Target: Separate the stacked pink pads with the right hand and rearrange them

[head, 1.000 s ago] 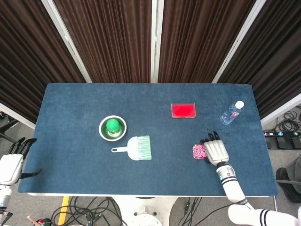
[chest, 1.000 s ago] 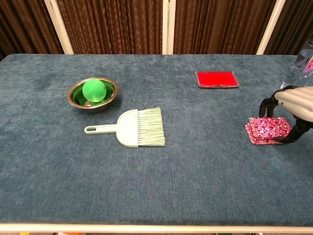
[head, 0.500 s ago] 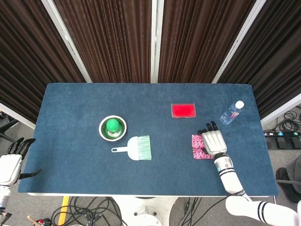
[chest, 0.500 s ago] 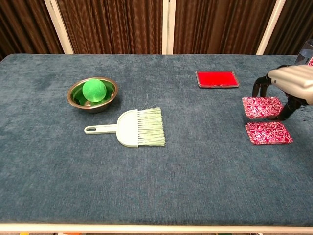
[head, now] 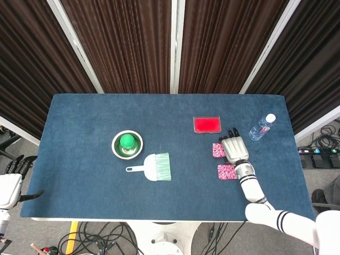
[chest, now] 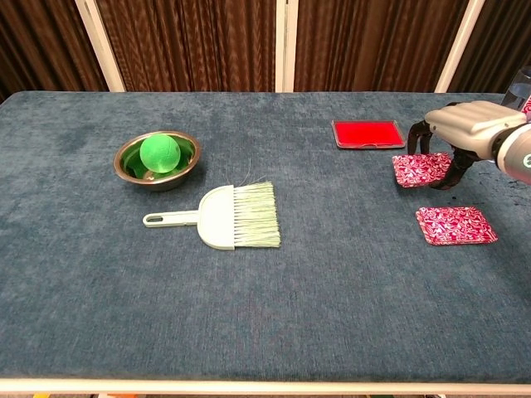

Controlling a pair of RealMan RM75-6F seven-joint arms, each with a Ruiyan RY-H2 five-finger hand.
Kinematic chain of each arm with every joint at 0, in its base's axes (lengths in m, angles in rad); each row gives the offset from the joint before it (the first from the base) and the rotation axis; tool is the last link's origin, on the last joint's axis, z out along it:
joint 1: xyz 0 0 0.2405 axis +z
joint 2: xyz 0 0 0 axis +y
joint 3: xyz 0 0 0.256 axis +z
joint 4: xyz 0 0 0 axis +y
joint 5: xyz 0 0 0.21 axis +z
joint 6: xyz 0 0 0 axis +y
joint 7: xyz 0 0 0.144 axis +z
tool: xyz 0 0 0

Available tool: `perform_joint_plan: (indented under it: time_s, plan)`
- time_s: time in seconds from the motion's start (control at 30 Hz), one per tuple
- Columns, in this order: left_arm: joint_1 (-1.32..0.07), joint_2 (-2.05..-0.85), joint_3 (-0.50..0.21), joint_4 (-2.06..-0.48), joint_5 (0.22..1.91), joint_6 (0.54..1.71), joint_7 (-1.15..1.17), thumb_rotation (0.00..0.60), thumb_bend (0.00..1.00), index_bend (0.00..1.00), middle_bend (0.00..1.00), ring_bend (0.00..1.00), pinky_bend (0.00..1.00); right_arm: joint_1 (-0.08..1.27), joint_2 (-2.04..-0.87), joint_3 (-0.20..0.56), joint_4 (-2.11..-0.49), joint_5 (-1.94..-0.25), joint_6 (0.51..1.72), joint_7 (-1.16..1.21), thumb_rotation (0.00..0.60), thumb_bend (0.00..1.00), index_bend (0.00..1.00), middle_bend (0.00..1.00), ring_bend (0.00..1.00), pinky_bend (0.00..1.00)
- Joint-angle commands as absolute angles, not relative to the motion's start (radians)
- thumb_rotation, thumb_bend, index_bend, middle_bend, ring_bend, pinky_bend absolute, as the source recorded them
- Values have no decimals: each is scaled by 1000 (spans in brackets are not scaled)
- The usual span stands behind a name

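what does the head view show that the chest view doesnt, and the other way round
Only the head view shows the left hand off the table's left edge and the whole clear plastic water bottle. Only the chest view shows the right hand gripping one pink patterned pad from the side. Both show the other pink pad lying flat, the red rectangular tray, the pale green hand brush and the green ball in the steel bowl.

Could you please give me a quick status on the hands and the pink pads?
Right hand holds one pink pad. Other pad flat on table, apart. Left hand idle off table edge. Red tray just beyond.
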State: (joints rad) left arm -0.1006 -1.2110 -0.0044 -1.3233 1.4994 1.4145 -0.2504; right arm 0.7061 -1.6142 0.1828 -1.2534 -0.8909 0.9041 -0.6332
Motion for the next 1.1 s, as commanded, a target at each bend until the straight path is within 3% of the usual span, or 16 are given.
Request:
perform_joint_plan:
  time_s: [0.03, 0.3, 0.5, 0.8, 1.1]
  plan:
    - [-100, -1212, -4, -1321, 1499, 1413, -253, 600, 0, 106, 110, 12, 117, 722, -1632, 181, -1225, -875, 880, -628, 600, 174, 447, 421, 110, 0]
    - [-97, -1208, -5, -1314, 1493, 1411, -264, 600, 0, 106, 109, 12, 117, 742, -1641, 176, -1211, -847, 856, -630, 600, 146, 407, 364, 108, 0]
    - [-99, -1206, -3, -1317, 1496, 1405, -275, 600, 0, 106, 109, 12, 117, 748, -1627, 170, -1226, -836, 849, -623, 600, 117, 299, 307, 71, 0]
    - [-99, -1205, -3, -1320, 1497, 1405, -273, 600, 0, 106, 109, 12, 117, 746, -1598, 162, -1265, -834, 871, -615, 600, 106, 269, 279, 49, 0]
    - [-99, -1207, -2, -1322, 1501, 1406, -271, 600, 0, 106, 109, 12, 118, 705, -1513, 121, -1418, -880, 942, -617, 600, 102, 265, 292, 51, 0]
